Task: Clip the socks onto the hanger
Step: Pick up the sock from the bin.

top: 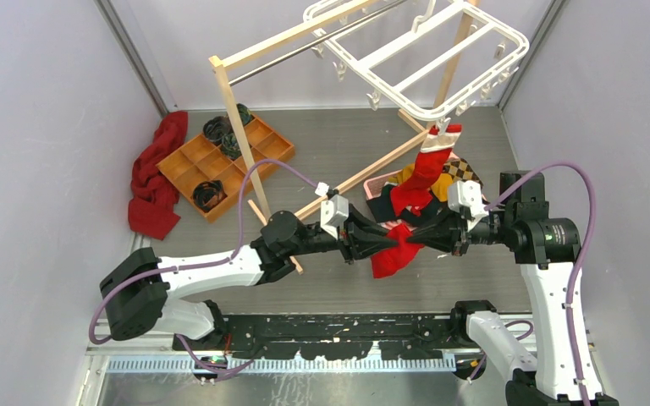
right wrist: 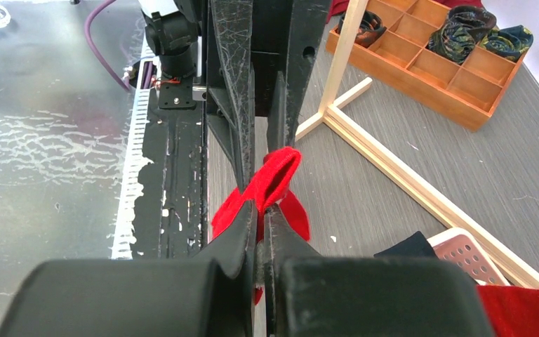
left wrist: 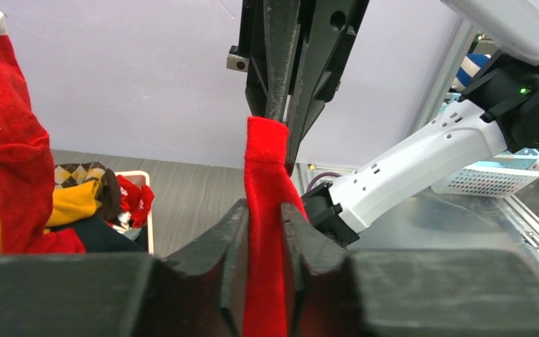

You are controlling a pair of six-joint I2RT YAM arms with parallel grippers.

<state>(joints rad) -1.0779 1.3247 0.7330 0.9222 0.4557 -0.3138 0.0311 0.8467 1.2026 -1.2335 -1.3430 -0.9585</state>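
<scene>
A bright red sock (top: 392,256) hangs between my two grippers above the table's middle. My left gripper (top: 379,240) is shut on it; in the left wrist view the sock (left wrist: 265,161) fills the gap between the fingers of that gripper (left wrist: 263,219). My right gripper (top: 416,237) faces it from the right, shut on the same sock (right wrist: 278,170) at its tips (right wrist: 260,210). Another red sock with a white cuff (top: 428,167) dangles from a clip on the white hanger (top: 423,61), also visible in the left wrist view (left wrist: 14,154).
A light wooden rack (top: 239,127) stands at the back, and its base bars (right wrist: 407,179) lie across the floor. An orange compartment tray (top: 220,161) holds dark rolls beside a dark red cloth (top: 152,182). A pink basket (top: 382,183) with garments sits under the hanging sock.
</scene>
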